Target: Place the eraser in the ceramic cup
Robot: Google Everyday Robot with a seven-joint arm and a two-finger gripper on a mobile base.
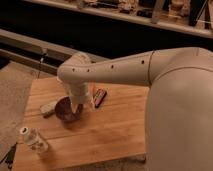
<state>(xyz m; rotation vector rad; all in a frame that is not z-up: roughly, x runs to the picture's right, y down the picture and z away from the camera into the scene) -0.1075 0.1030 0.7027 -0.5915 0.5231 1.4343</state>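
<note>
Above dark bowl [64,112] | jaws apart, barely discernible | eraser [100,97] lying free nearby

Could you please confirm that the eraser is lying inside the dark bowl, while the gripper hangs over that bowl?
Not quite. The camera view shows the eraser lying on the wooden table, apart from the dark bowl, to its right in the picture. The gripper does hang over that bowl.

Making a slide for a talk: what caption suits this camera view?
Claw poised over the dark purple bowl on a wooden table; the eraser lies untouched beside it.
</note>
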